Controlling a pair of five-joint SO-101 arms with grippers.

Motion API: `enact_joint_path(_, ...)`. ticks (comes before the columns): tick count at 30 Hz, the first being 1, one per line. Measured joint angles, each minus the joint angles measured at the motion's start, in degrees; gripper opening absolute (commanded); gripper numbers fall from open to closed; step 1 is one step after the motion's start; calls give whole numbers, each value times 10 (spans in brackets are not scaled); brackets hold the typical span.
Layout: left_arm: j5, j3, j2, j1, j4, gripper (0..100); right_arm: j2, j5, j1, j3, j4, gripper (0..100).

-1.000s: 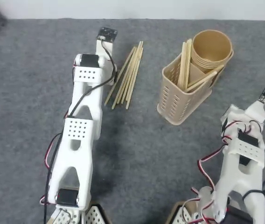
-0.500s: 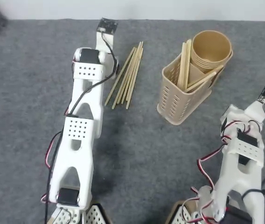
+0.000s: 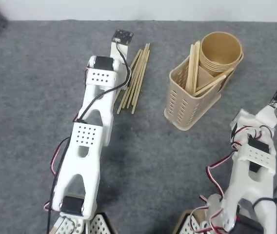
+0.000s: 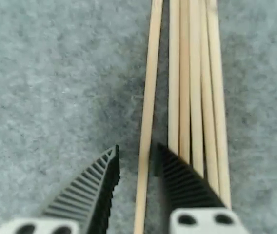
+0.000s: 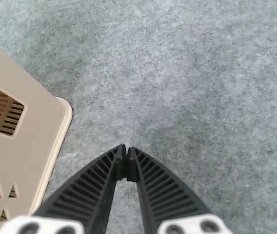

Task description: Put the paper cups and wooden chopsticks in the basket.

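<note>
Left gripper (image 4: 136, 155) released, jaws straddling 1 chopstick (image 4: 148, 97) of the pile (image 3: 134, 80) lying on mat (image 3: 31, 97), 9 o'clock of basket (image 3: 189, 109). Right gripper (image 5: 126, 152) clenched, empty, 4 o'clock of basket. Cups (image 3: 221, 48) stacked in basket's 1 o'clock end.

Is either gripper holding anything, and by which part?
Nothing is held. The left gripper is open astride one loose chopstick; the right gripper is shut, empty.

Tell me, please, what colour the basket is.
The basket is beige, clearest in the high view.
</note>
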State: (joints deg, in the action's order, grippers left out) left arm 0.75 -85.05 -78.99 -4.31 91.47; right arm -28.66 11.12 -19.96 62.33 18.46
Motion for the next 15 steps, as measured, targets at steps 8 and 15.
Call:
enact_joint_path(8, 64, 0, -10, -1, -4, 19, 0, 0, 0, 0, 0, 12)
enact_joint_path(15, 69, 0, -10, 1, 2, 10, 0, 0, 0, 0, 0, 12)
